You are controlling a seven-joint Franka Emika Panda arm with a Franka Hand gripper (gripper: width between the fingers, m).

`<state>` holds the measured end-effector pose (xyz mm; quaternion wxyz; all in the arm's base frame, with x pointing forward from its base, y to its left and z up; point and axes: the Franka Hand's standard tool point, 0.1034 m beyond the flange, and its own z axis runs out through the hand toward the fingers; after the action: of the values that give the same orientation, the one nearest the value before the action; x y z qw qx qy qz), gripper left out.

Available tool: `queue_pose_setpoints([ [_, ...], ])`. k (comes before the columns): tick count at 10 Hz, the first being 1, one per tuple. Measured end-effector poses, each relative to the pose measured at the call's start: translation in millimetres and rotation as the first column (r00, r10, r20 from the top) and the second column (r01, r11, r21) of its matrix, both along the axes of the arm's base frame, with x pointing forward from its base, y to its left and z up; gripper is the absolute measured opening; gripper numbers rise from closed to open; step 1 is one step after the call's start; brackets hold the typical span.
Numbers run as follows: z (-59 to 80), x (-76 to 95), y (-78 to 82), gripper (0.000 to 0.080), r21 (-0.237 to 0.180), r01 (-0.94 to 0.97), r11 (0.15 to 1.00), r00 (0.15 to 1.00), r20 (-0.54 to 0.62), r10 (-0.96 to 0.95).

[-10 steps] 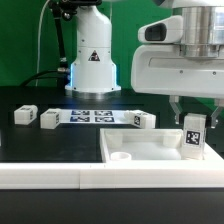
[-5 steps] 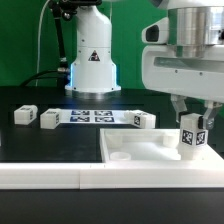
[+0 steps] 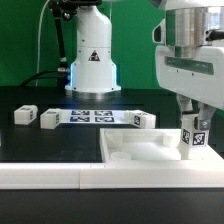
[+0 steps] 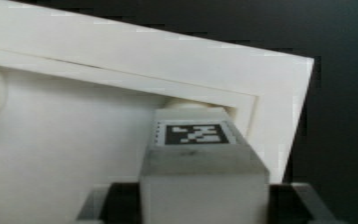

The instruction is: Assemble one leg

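My gripper [image 3: 190, 118] is shut on the leg [image 3: 190, 137], a small white post with a black-and-white tag on its front face. It holds the leg upright over the right front corner of the large flat white panel [image 3: 140, 152]. In the wrist view the leg [image 4: 201, 160] fills the middle between the dark fingers [image 4: 119, 204], with its tagged end toward the panel's raised corner rim [image 4: 265, 95]. A round socket shows just beyond the leg's tip. Whether the leg's lower end touches the panel is hidden.
Three other white tagged legs [image 3: 25, 115] [image 3: 50, 119] [image 3: 143, 120] lie on the black table behind the panel. The marker board [image 3: 92, 116] lies flat between them. The robot base [image 3: 92, 60] stands at the back. A white ledge [image 3: 50, 175] runs along the front.
The gripper with the leg has turned in place, so the leg's tag faces the camera less squarely. The leg sits at about the same height in the picture.
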<state>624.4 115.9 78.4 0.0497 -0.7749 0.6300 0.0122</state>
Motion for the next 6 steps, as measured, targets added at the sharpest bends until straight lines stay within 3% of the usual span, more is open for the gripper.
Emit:
queue_pose_setpoints([
  [2,0.0,-0.2,1.2,0.0291,0.006,0.010,1.000,1.000,-0.001,-0.010],
  [3,0.0,-0.2,1.5,0.0472,0.004,-0.027,1.000,1.000,0.003,0.027],
  [4,0.0,-0.6,3.2,0.0587,0.003,-0.072,0.997,0.997,0.007,0.072],
  [5,-0.3,-1.3,4.1,0.0587,-0.003,-0.160,0.987,0.987,0.012,0.160],
  [6,-0.6,-2.1,5.0,0.0636,-0.012,-0.284,0.959,0.959,0.019,0.284],
])
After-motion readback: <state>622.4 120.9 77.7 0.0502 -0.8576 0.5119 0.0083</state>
